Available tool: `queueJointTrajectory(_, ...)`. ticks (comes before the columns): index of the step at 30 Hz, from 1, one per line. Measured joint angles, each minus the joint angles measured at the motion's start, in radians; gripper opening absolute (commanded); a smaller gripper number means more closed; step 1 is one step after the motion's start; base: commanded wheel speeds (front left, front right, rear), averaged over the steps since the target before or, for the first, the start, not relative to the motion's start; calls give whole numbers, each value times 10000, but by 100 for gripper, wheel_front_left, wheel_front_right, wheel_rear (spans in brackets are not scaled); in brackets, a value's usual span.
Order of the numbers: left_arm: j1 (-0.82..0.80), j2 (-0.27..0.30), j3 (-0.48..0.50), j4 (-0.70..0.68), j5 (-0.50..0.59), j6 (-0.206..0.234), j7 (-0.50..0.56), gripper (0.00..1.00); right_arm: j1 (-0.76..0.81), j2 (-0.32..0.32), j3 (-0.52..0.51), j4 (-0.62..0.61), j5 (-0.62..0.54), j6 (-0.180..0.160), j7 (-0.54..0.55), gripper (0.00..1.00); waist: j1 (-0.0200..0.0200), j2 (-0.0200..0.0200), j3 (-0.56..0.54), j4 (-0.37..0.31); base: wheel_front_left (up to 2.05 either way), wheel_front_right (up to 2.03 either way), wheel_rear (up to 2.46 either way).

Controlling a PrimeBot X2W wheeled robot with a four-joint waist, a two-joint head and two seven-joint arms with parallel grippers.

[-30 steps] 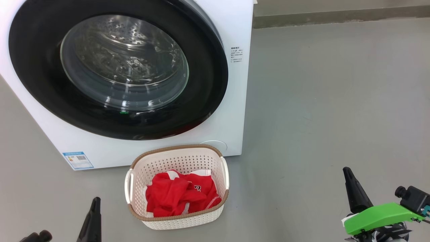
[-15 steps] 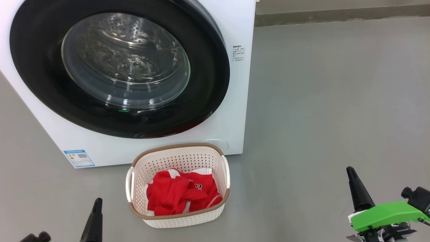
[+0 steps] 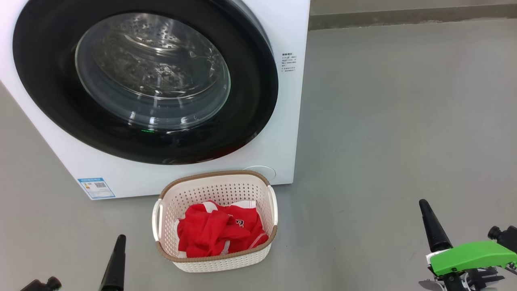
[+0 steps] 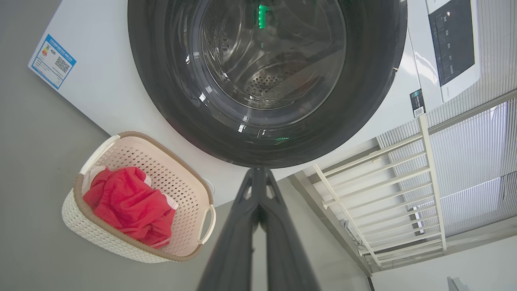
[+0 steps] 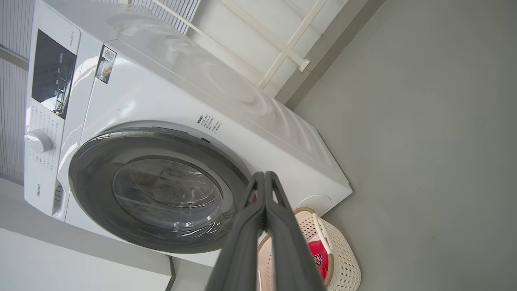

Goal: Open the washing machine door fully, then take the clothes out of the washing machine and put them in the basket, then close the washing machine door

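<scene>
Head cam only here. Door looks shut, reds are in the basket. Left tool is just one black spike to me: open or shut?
Observer: Shut. In the left wrist view the left tool has both fingers pressed together, with nothing between them.
Operator: Right one?
Observer: Same. In its own wrist view the right tool is shut and empty.
Operator: Door really seated? I only see it head-on.
Observer: The right wrist view looks at it from the side. There the door lies flat against the machine front, with no gap that I can see.
</scene>
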Motion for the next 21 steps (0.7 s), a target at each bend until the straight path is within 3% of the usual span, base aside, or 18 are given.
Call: queueJointTrajectory(21,-251,-46,27,128,-2313,-2,614,0,-31,33,-242,-159,2184,0,619,0,0,0,90,88,0,0,0)
